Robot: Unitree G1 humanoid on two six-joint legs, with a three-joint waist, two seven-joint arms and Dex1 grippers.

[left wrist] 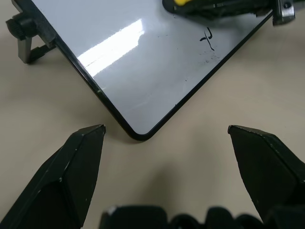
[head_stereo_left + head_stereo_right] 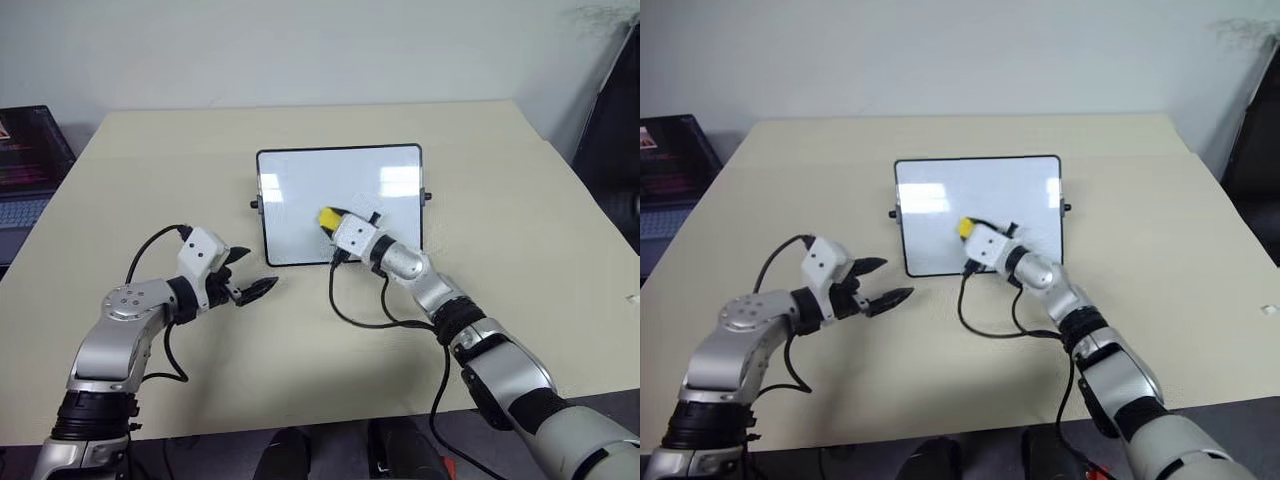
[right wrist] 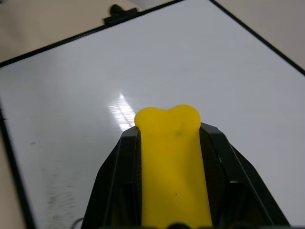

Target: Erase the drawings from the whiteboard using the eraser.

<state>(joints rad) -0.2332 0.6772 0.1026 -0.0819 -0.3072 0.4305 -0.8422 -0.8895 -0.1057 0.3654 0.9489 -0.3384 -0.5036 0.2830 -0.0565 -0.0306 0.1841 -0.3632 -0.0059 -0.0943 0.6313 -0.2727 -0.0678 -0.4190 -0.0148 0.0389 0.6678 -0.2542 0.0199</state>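
The right end effector is clamping the eraser over the whiteboard. The left end effector is hovering apart beside the board's corner, near the drawings.

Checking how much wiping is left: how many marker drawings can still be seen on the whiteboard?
1. A small hook-like stroke near the board's near edge, beside the eraser, with faint specks around it. The right tool and eraser may hide more.
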